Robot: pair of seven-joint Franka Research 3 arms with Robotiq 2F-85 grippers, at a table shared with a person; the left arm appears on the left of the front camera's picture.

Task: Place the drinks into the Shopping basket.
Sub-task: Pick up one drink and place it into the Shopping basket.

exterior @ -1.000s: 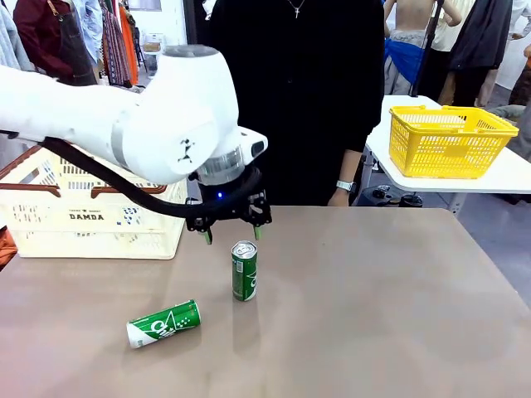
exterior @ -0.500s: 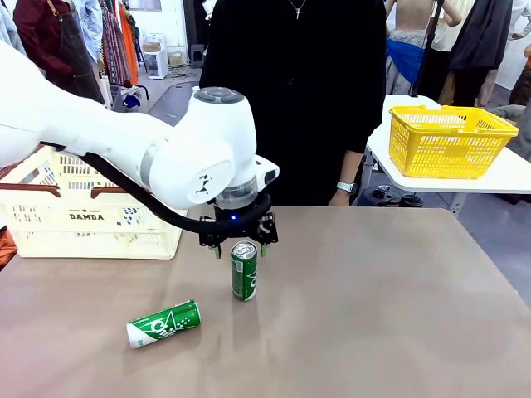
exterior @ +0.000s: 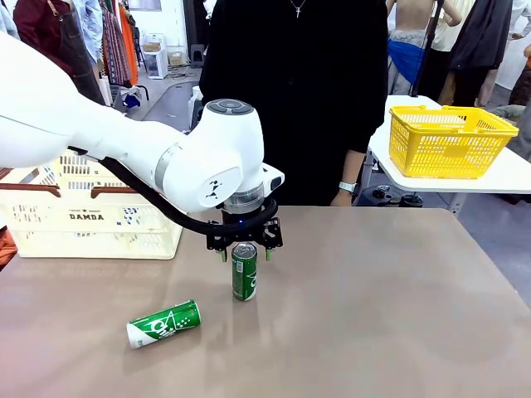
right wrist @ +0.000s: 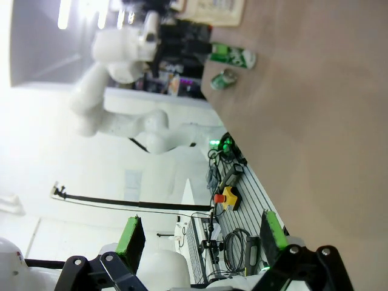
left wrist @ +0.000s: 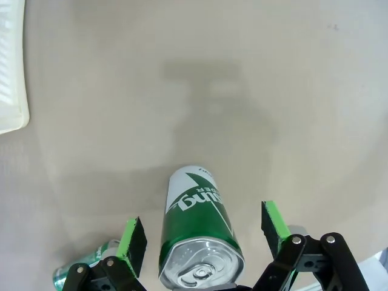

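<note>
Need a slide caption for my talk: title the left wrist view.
Open left gripper flanking an upright green can on the brown table, a second green can lying nearby.

Around the work area: tables, a spare basket and an onlooker.
A matte brown table spans the foreground. At its far edge stands a person in black clothing, with a pendant at the neck and a wristwatch. To the right, well apart from the brown table, a yellow mesh-sided basket sits on a white side table. The right wrist view shows a red button on a yellow box, near coiled cables.
</note>
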